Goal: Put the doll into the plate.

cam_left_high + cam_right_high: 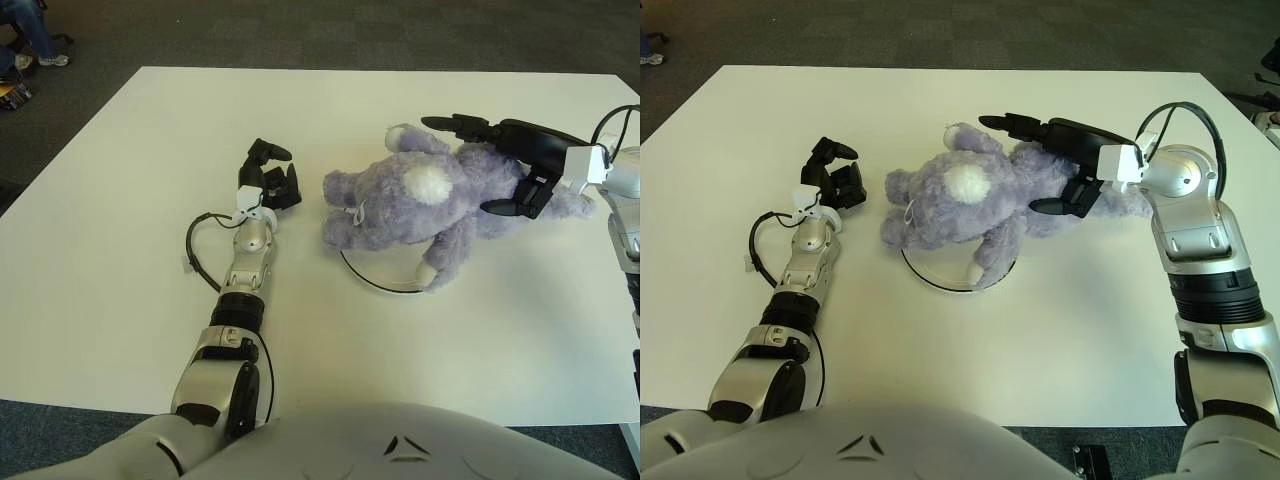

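Observation:
A purple plush doll [400,200] lies on its side across a white, dark-rimmed plate [375,283]. Its head points right and most of the plate is hidden beneath it, with only the front rim showing. My right hand [455,165] is at the doll's head end on the right. One finger reaches over the top of the body, the thumb sits on the near side, and the hand is shut on the doll. My left hand [272,172] shows left of the doll's feet, a short gap from them, holding nothing with its fingers loosely bent.
The white table [130,150] reaches to dark carpet on all sides. A thin black cable loop [195,245] lies beside my left forearm. A person's legs and shoes [30,40] show on the floor at the far left corner.

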